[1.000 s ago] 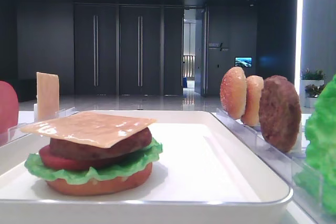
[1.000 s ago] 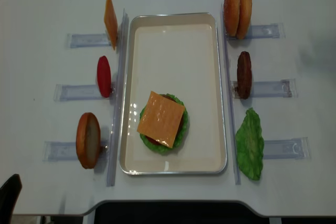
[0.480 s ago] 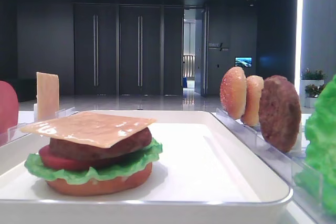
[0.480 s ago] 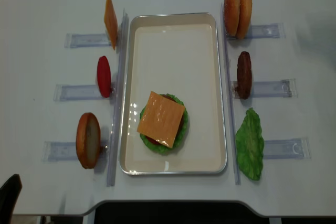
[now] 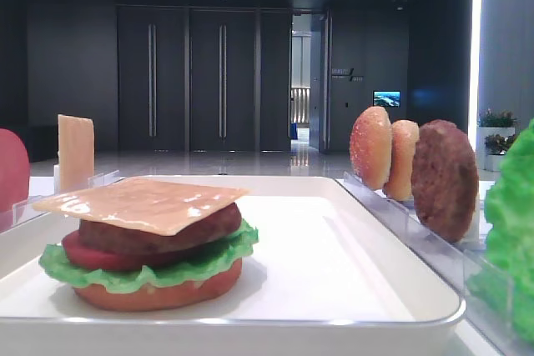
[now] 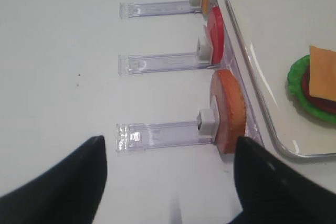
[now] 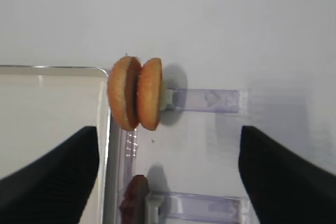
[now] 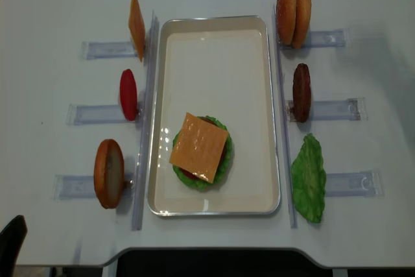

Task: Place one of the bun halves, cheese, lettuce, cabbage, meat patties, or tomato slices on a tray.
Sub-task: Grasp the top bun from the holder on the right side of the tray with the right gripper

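One exterior view sits low at the tray's (image 5: 400, 206) near end, looking level along it; the other looks straight down on the whole table (image 8: 58, 17). The wrist views look down, right over the bun halves (image 7: 135, 99), left over the left-hand racks (image 6: 163, 61); all share the tray.

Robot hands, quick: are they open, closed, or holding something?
Left gripper: open, holding nothing.
Right gripper: open, holding nothing, away from the buns.
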